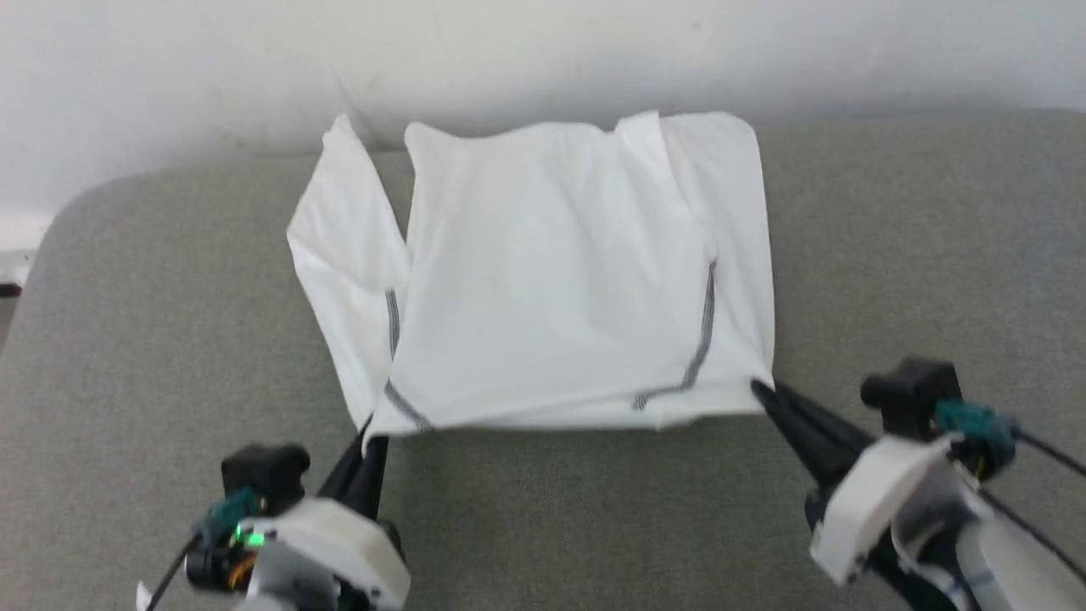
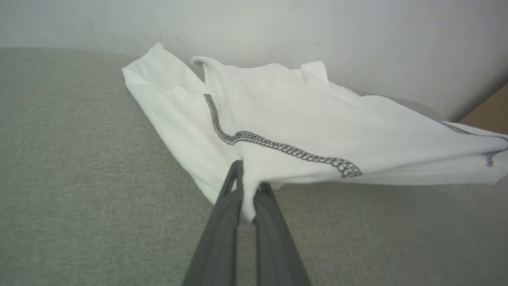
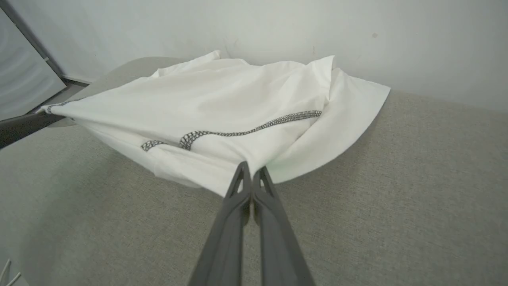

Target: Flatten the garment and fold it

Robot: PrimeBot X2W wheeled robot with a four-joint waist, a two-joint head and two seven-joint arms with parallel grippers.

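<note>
at the lower left of the head view, the left end effector point(image 1: 373, 434) is clamping its two dark fingers on the near left corner of the garment point(image 1: 551, 280). its tips are hiding under the cloth there, while the left wrist view is showing a tuck of white fabric squeezed between them. the garment is lying on the grey cloth-covered table point(image 1: 170, 297), toward the far side by the pale wall point(image 1: 543, 51). whether its far edge is touching the wall is hard to tell. its near edge is hanging taut between both end effectors, raised off the table, with folded layers underneath that are mostly hiding one another. dark zigzag stitching point(image 1: 702, 331) is running up the right part and vanishing into a fold. at the near right corner, the right end effector point(image 1: 758, 387) is pinching the cloth with its fingers pressed together. its arm is being cut off by the lower right edge, and the whole head view is looking soft.
</note>
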